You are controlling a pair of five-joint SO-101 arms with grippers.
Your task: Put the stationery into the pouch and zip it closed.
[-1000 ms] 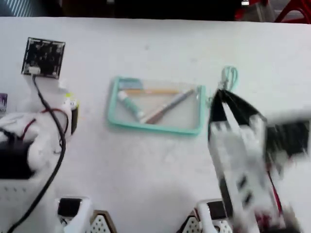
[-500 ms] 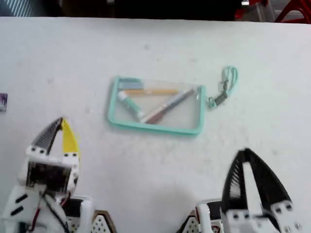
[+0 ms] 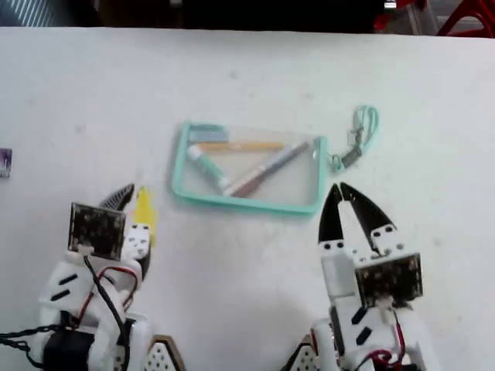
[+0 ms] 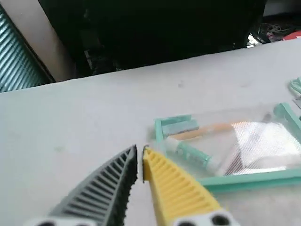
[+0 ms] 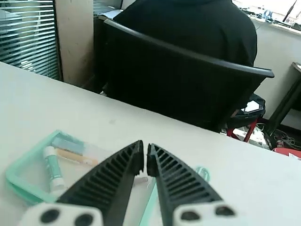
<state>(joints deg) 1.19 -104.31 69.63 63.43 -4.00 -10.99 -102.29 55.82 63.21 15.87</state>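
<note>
Since the stationery (image 3: pixel 247 166) is in the pouch (image 3: pixel 247 203), I'd guess only zipping remains. Left gripper (image 4: pixel 140 151) and right gripper (image 5: pixel 145 149) are pinched together; open right first.

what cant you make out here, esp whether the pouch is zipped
- Zip: in the high view the closure of the pouch is too small to tell shut from open.
- Left wrist view: the pouch's far end is cut off by the frame edge, and glare veils the stationery there.
- Right wrist view: the jaws of the right gripper cover the pouch's middle.
- High view: a purple item is cut off at the left edge.
</note>
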